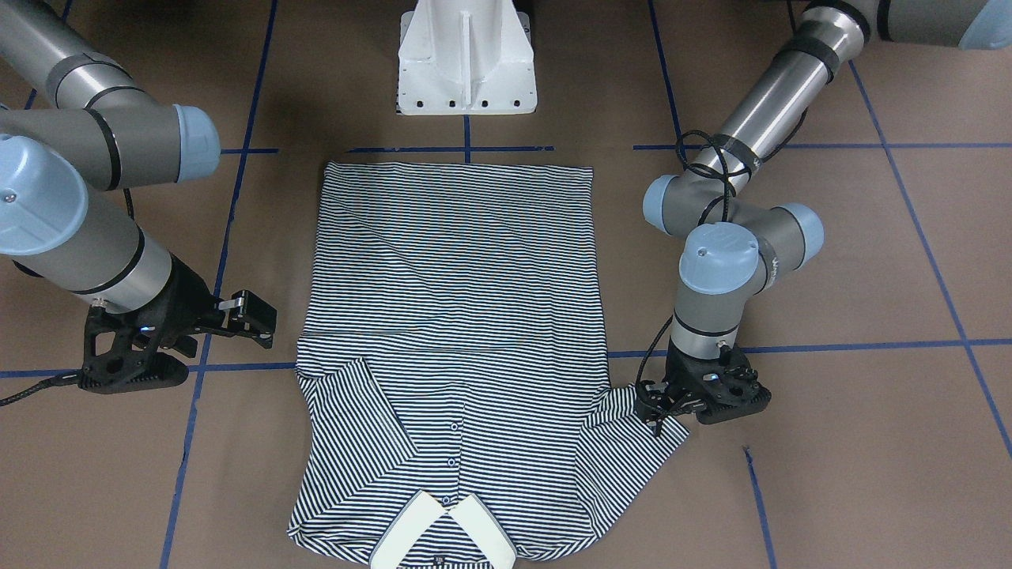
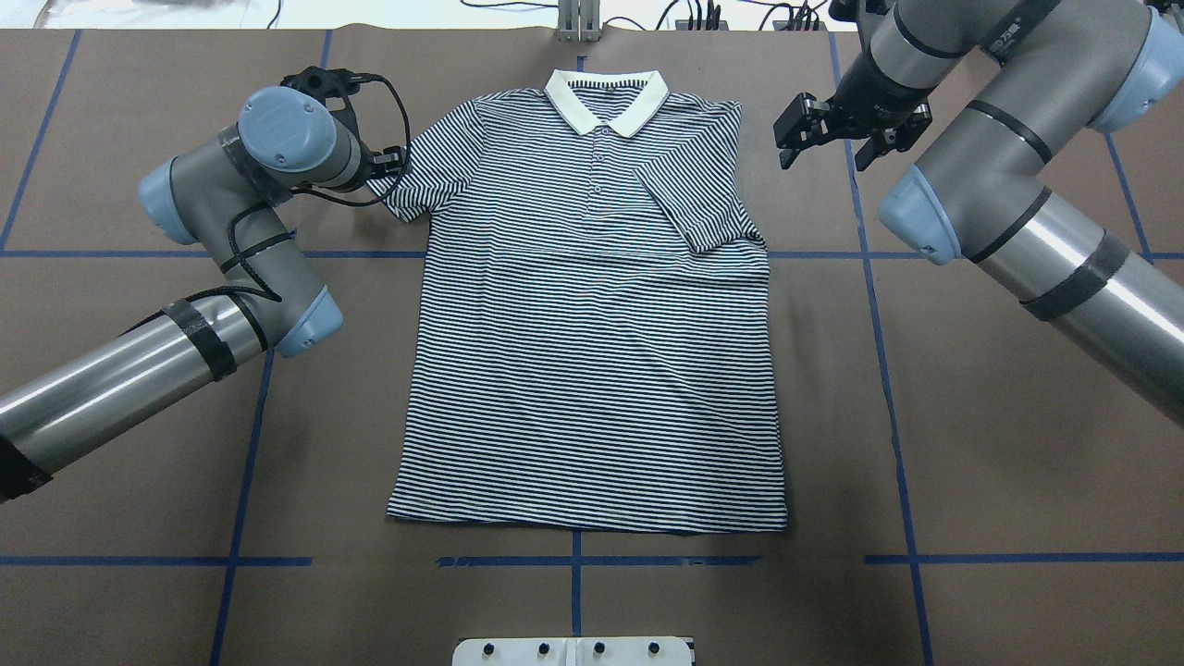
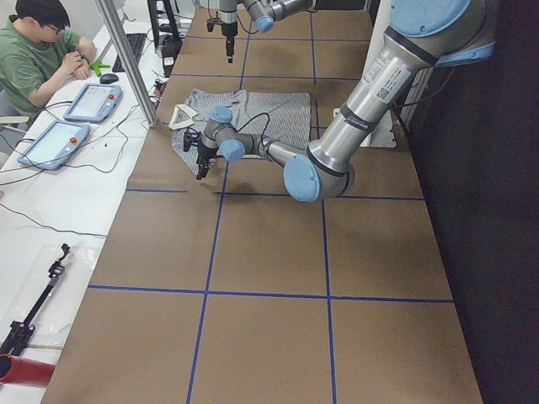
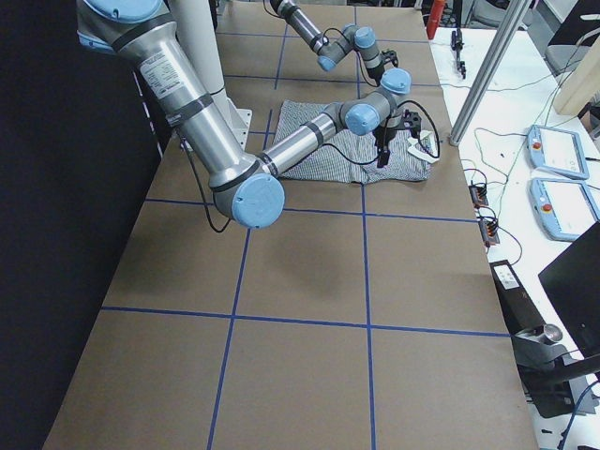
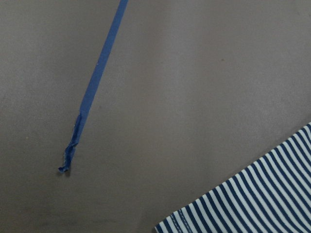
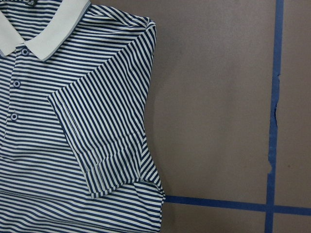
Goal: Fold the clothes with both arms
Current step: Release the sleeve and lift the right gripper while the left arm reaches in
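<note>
The shirt lies flat and front up on the table, its collar at the end far from the robot. The folded sleeve is turned in across the chest, while the spread sleeve lies out flat. The left gripper is down at the spread sleeve's hem and touches its edge; I cannot tell whether it has hold of the cloth. The right gripper hangs just beside the shoulder with the folded sleeve, jaws apart and empty.

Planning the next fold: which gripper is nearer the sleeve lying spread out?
Left. The left gripper is at the edge of the spread sleeve; the right gripper hangs off the shirt, opposite side.
</note>
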